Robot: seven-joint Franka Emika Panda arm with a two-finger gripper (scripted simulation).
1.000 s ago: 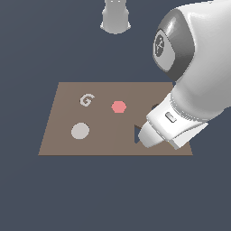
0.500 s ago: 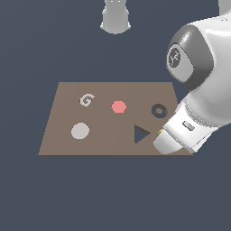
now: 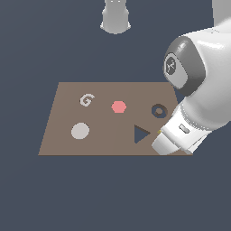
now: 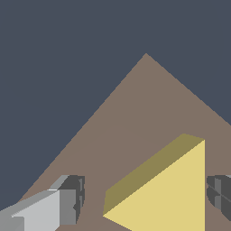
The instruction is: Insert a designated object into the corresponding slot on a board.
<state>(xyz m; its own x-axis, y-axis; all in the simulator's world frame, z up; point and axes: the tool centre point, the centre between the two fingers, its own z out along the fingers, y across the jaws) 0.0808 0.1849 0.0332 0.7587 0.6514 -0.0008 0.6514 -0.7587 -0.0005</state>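
In the wrist view the yellow triangular block (image 4: 171, 194) lies flat on the brown board (image 4: 135, 113), near one of its corners. My gripper (image 4: 144, 198) is open and straddles the block, with one finger (image 4: 67, 203) clear of it and the other (image 4: 219, 191) close beside it. In the exterior view the arm's hand (image 3: 176, 135) hangs over the board's (image 3: 103, 144) front corner on the exterior view's right and hides nearly all of the block. The dark triangular slot (image 3: 141, 134) lies just to the exterior view's left of the hand and is empty.
On the board are a white G (image 3: 86, 99), a pink hexagon (image 3: 118, 107), a grey disc (image 3: 80, 131) and a dark round ring-shaped hole (image 3: 158, 110). The arm's base (image 3: 116, 17) stands beyond the board's far edge. Dark floor surrounds the board.
The arm's hand has swung toward the exterior view's right and front, uncovering the ring-shaped hole and the whole triangular slot. It now sits over the board's front corner.
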